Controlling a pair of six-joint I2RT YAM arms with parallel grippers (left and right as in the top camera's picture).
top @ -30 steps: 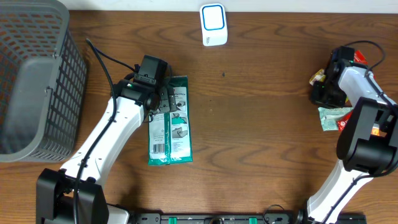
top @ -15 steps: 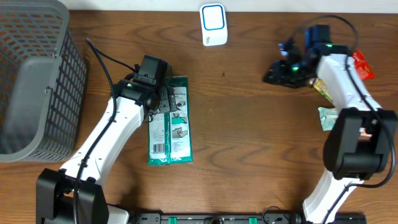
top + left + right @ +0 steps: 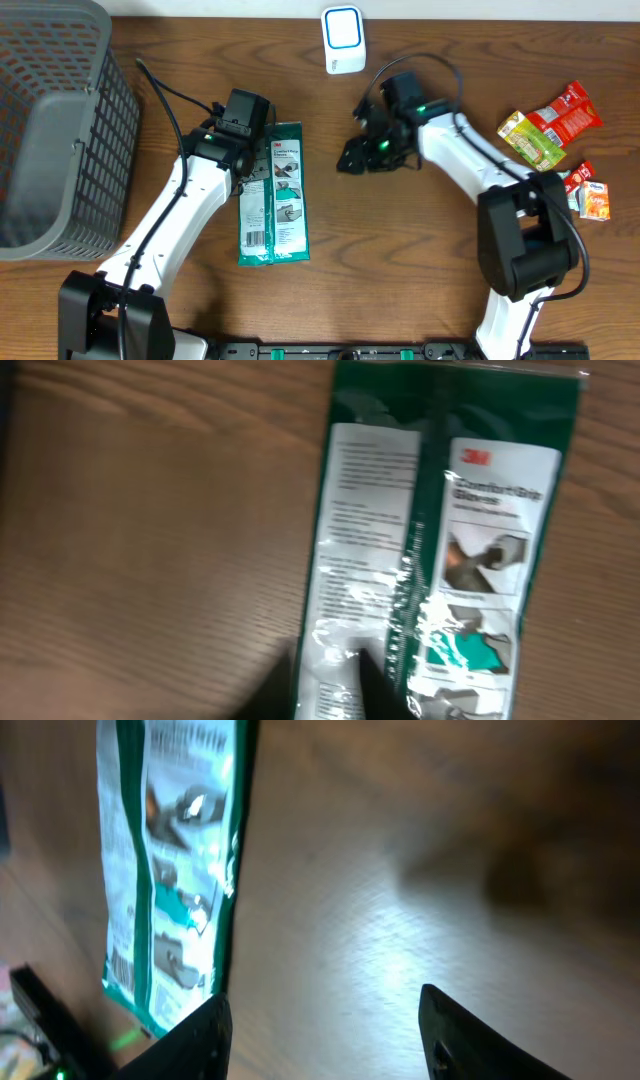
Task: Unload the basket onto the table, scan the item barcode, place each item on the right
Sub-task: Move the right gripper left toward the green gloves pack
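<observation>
Grip check first, imo: left tool (image 3: 325,685) is nearly closed and hovers empty above the left panel of the glove packet (image 3: 275,200), which lies flat on the surface (image 3: 400,260) right under it, trailing from the tip back toward that arm's base. Barcode (image 3: 257,238) sits at the packet's end farthest from the tool, so I'd guess the lift wants to be slow, keeping the bag from flopping, then that end gets turned to face the white scanner (image 3: 342,38), well ahead of the tool and off toward the other arm's side. Right tool (image 3: 330,1030) is spread wide with nothing in it, packet a little ahead of its tip. Overhead alone shows scanner and barcode together; left wrist view shows the packet up close but no barcode; right wrist view catches the packet from the side.
</observation>
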